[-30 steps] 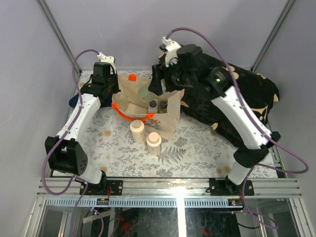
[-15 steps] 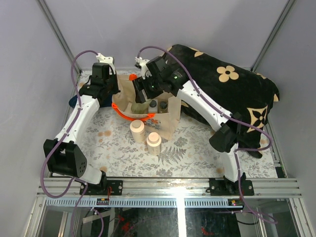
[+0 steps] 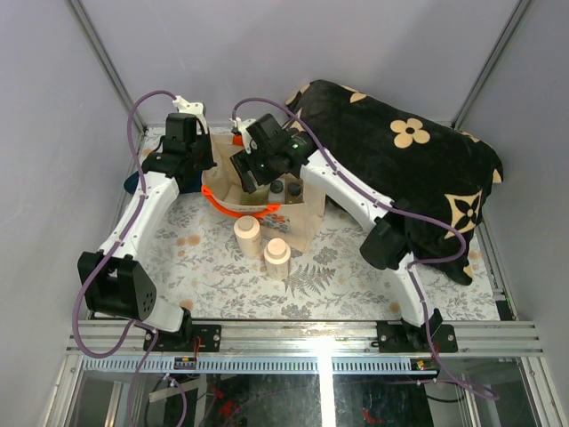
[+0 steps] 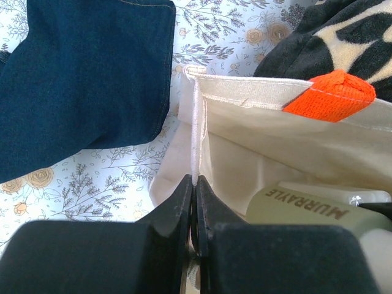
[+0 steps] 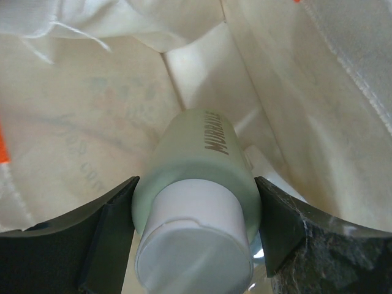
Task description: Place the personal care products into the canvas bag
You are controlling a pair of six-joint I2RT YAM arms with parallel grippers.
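The canvas bag [image 3: 298, 218] stands open at mid-table, with orange handles [image 3: 233, 210]. My left gripper [image 4: 195, 184] is shut on the bag's rim seam at its left corner [image 3: 204, 163]. My right gripper [image 5: 196, 184] is down inside the bag [image 3: 252, 181], shut on the pale greenish-cream cylinder [image 5: 202, 153], which also shows in the left wrist view [image 4: 306, 211]. Two dark-grey-capped bottles [image 3: 276, 188] [image 3: 293, 189] stand inside the bag. Two cream bottles with tan caps [image 3: 247, 233] [image 3: 276, 256] stand on the cloth in front of the bag.
A large black flower-patterned cushion [image 3: 409, 151] lies at the back right, against the bag. A dark blue denim cloth [image 4: 79, 73] lies left of the bag. The floral tablecloth [image 3: 338, 276] covers the table.
My right arm has swung left and down, lowering the greenish cylinder into the bag. The cushion it hid now shows. The left gripper has kept its hold on the rim.
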